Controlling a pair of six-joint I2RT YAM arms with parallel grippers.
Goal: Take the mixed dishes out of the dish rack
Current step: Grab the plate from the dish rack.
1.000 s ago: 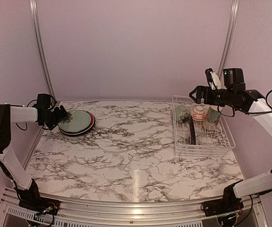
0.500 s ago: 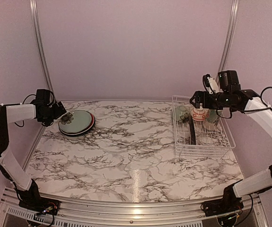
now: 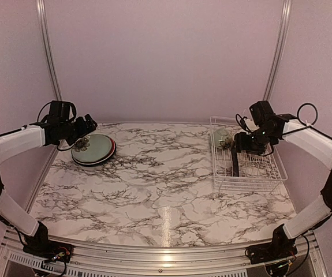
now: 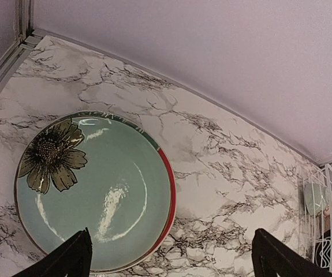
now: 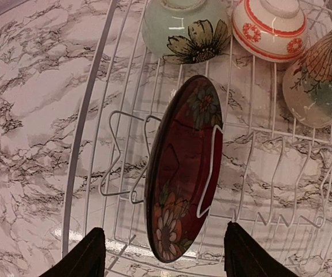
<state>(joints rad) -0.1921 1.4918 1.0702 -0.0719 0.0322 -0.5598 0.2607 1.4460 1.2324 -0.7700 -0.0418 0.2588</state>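
on your marble table (image 3: pixel 154 196), the left gripper (image 4: pixel 174 257) gapes wide near the pale green plate (image 4: pixel 96 196); your right gripper (image 5: pixel 167 254) straddles the dark red plate (image 5: pixel 183 167) in the dish rack (image 3: pixel 251 185), jaws apart.

- The dish rack (image 5: pixel 89 115), white wire, sits on a marble table (image 5: pixel 27 115).
- A dark red patterned plate (image 5: pixel 183 167) stands on edge among the rack's upright dividers, leaning slightly.
- At the far end, a pale green dish (image 5: pixel 186 26) with a dark flower is on the left, and a small orange-red-and-white bowl (image 5: pixel 269 26) is just to its right.
- A cream mug (image 5: pixel 319 81) with a fan motif lies farthest right.
- The right gripper (image 5: pixel 167 257) straddles the plate's near edge; its dark fingertips (image 5: pixel 88 257) stand clear on either side.
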